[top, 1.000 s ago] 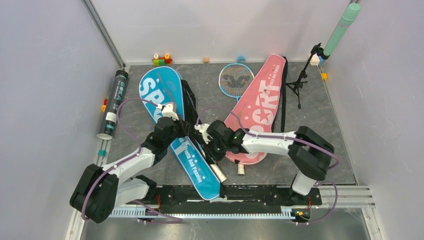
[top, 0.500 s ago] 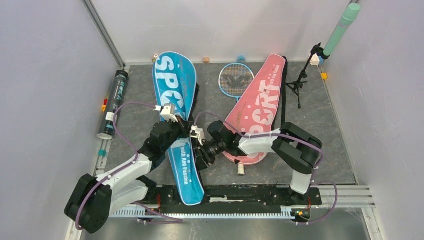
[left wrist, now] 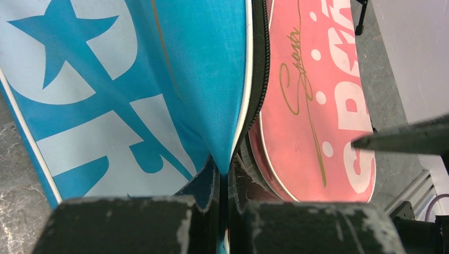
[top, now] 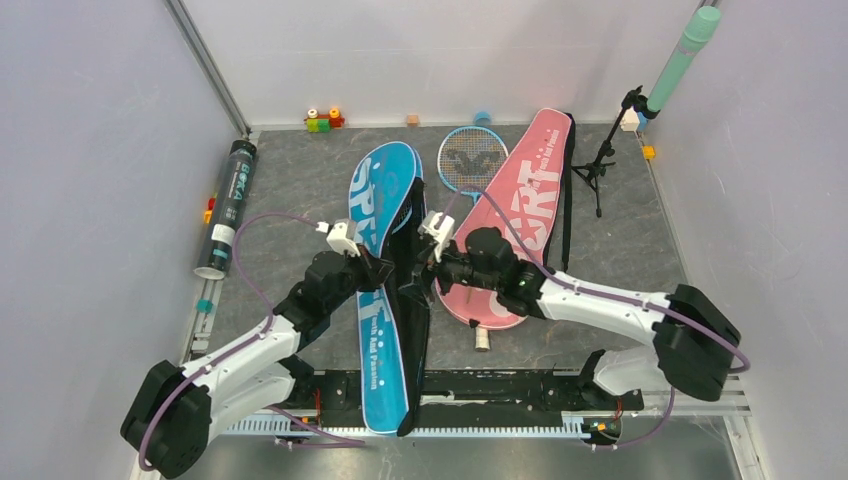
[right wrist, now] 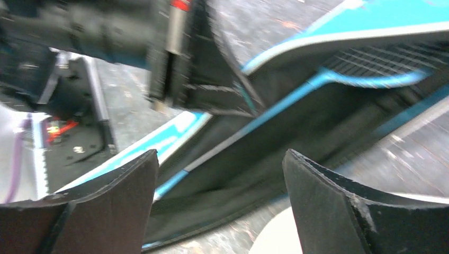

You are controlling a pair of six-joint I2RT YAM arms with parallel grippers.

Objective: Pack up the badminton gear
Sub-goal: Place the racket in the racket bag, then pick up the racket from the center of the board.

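Pinch the probably floppy blue bag (top: pixel 372 340) at its zip edge, like clamped left gripper (left wrist: pixel 225 180); right gripper (right wrist: pixel 219 159) wide, empty.

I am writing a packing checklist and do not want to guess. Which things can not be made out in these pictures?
- Shuttlecocks: none shows in any view; the dark tube is opaque, so its contents are hidden in the top view.
- Blue racket: in the top view its shaft runs under the pink bag.
- Inside of the blue bag: the right wrist view is blurred; the left wrist view shows only its outer cloth.
- Pink racket: seen in no view.
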